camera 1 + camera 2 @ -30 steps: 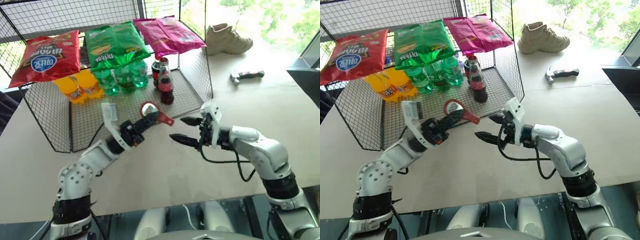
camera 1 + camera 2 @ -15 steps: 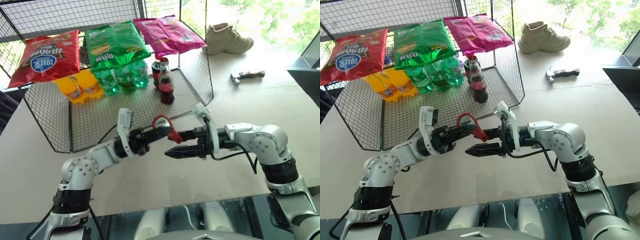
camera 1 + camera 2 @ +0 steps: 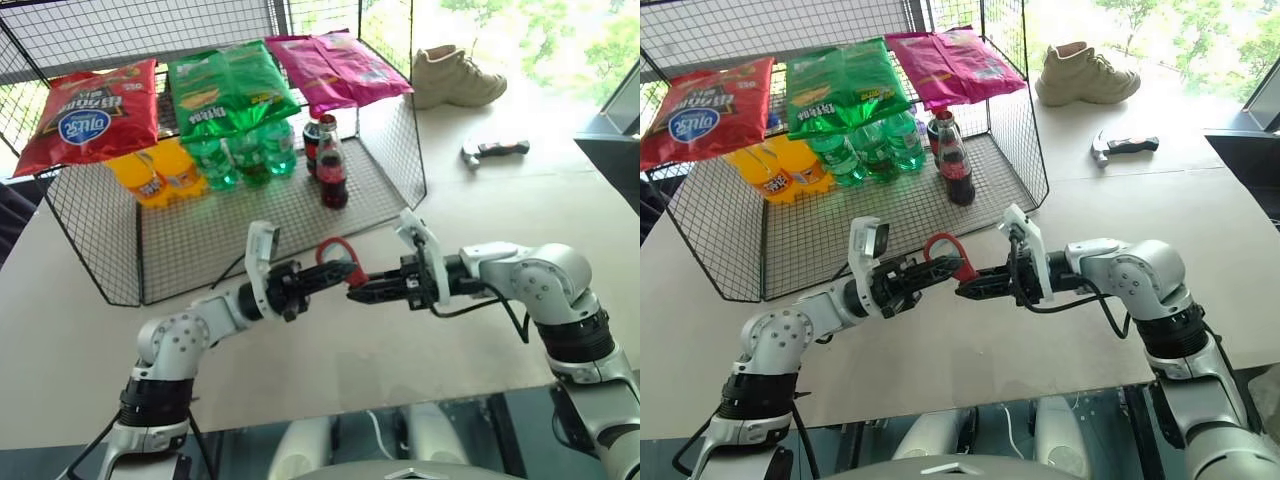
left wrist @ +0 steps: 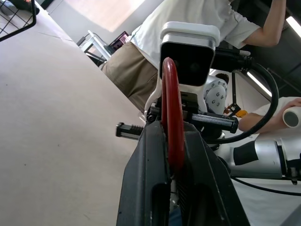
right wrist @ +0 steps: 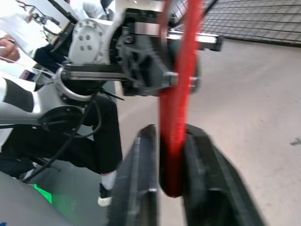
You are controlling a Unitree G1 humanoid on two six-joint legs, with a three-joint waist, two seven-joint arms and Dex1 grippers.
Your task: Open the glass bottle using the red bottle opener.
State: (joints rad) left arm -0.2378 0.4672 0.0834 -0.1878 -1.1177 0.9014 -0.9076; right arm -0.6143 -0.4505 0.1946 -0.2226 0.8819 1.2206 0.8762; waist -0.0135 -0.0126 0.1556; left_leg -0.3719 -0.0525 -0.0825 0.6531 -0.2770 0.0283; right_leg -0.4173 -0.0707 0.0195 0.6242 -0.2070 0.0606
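The head's two eyes are looking forward and down over the table [image 3: 560, 210]. Each wrist camera is peering close along its own fingers, both sharing the red bottle opener [image 4: 172, 117].

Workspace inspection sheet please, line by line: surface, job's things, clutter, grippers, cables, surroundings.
Surface: beige table.
Job's things: glass bottle upright in wire basket, capped; red bottle opener held over the table.
Clutter: chip bags, green and orange soda bottles, a second cola bottle, shoe, black-handled tool.
Grippers: left gripper and right gripper both shut on the opener.
Cables: black cable on right arm.
Surroundings: a seated person; windows.
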